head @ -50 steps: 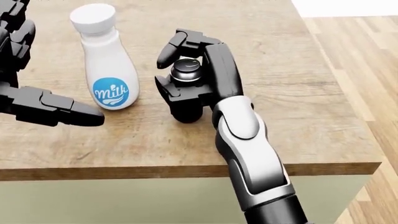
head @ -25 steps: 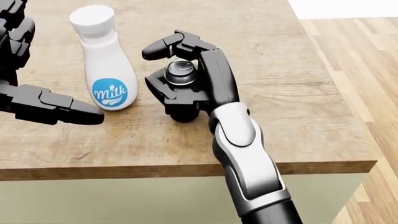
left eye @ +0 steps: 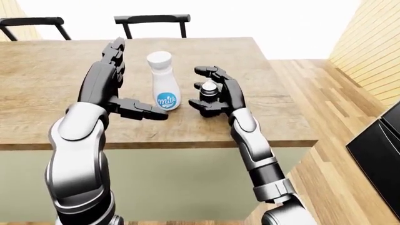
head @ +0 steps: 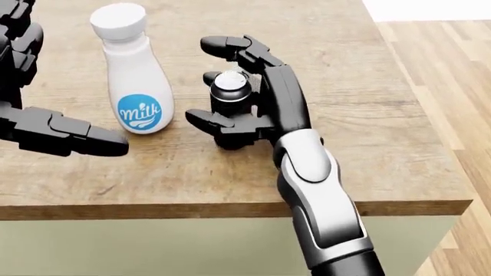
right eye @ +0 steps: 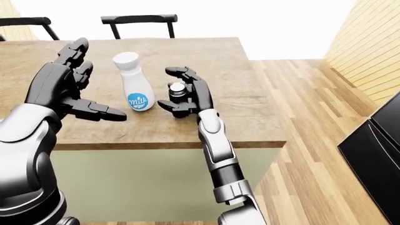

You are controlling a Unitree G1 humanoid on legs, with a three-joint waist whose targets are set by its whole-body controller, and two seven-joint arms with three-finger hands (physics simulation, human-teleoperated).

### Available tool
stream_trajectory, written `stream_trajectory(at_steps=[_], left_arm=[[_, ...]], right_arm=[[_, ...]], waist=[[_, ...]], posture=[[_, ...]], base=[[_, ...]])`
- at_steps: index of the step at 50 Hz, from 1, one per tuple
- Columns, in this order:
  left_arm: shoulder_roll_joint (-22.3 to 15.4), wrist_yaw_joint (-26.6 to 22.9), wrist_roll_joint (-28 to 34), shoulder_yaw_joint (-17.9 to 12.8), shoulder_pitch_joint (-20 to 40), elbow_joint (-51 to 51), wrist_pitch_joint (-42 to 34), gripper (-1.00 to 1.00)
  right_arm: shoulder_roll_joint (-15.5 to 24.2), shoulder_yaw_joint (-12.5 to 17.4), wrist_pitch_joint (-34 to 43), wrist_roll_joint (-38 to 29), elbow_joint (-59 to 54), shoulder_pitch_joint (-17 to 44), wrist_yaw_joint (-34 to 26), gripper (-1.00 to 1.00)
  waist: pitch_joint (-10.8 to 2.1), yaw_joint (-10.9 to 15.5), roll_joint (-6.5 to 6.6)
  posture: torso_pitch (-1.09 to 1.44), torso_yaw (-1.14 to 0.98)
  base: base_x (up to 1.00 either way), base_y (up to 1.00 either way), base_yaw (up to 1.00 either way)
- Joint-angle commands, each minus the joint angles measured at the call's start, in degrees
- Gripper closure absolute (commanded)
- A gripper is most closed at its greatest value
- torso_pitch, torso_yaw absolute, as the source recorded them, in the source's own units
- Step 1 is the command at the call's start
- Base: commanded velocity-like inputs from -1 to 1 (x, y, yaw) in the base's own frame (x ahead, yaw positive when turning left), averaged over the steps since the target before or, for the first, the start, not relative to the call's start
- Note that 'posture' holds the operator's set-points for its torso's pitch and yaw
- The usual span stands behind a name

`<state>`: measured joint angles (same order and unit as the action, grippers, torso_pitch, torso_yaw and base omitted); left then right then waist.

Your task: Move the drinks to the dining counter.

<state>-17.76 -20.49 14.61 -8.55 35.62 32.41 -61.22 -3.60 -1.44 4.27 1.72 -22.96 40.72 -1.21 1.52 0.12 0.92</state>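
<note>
Here a white milk bottle with blue logo stands beside a dark bottle, the right hand curled loosely around it.

Milk bottle left of dark bottle

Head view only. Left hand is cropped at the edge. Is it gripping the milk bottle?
Observer: No. The left-eye view shows the whole left hand open, fingers pointing up beside the milk bottle, closed round nothing.
Operator: What's past the counter?
Observer: Two black chairs stand at the top edge of the counter.
Operator: And to the robot's right?
Observer: Wooden floor, with a black unit at that view's lower right.
</note>
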Motion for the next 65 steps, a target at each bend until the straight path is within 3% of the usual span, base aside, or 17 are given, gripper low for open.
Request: stream_trajectory(at_steps=[1,14,35,51,58,62,64,65], left_arm=[[-0.6,0.3,0.4,-0.6,1.4,1.7,1.5,-1.00],[-0.9,-0.1,0.9,-0.4,2.5,2.8,-0.2,-1.00],[-1.5,-0.3,0.8,-0.8,3.5,2.9,-0.9,-1.00],[0.3,0.3,0.8,-0.1,0.3,5.1,-0.2,-1.00],[0.2,-0.2,0.1,-1.3,-2.0,9.0,-1.6,-1.00],[-0.4,-0.5,-0.4,-1.9,-1.0,12.3,-4.7,-1.00],[-0.7,-0.5,-0.6,-1.7,-0.7,14.0,-6.2,-1.00],[-0.5,-0.5,-1.0,-2.0,-0.4,14.8,-6.8,-1.00]], right_arm=[[0.6,0.7,-1.3,0.8,3.2,2.1,0.3,-0.19],[4.7,2.7,5.3,3.6,13.0,0.9,0.8,-0.18],[5.8,3.0,12.4,4.3,23.2,1.0,1.2,-0.15],[6.7,3.4,16.1,5.7,31.8,-2.9,1.7,-0.15],[10.2,6.5,25.5,8.3,48.7,-8.2,1.9,-0.17],[12.1,9.0,29.1,10.5,55.4,-10.8,2.4,-0.21],[13.0,9.9,31.0,11.5,58.3,-11.7,2.7,-0.33],[13.5,10.5,32.0,11.8,59.6,-12.0,3.0,-0.62]], waist=[[-1.57,0.0,0.26],[-1.45,0.1,-0.19],[-1.18,0.1,-0.29],[-1.21,0.2,-0.44],[-1.06,0.4,-0.71],[-0.92,0.5,-0.94],[-0.92,0.4,-1.04],[-0.85,0.4,-1.08]], posture=[[0.00,0.00],[0.00,0.00],[0.00,0.00],[0.00,0.00],[0.00,0.00],[0.00,0.00],[0.00,0.00],[0.00,0.00]], base=[[0.00,0.00,0.00],[0.00,0.00,0.00],[0.00,0.00,0.00],[0.00,0.00,0.00],[0.00,0.00,0.00],[0.00,0.00,0.00],[0.00,0.00,0.00],[0.00,0.00,0.00]])
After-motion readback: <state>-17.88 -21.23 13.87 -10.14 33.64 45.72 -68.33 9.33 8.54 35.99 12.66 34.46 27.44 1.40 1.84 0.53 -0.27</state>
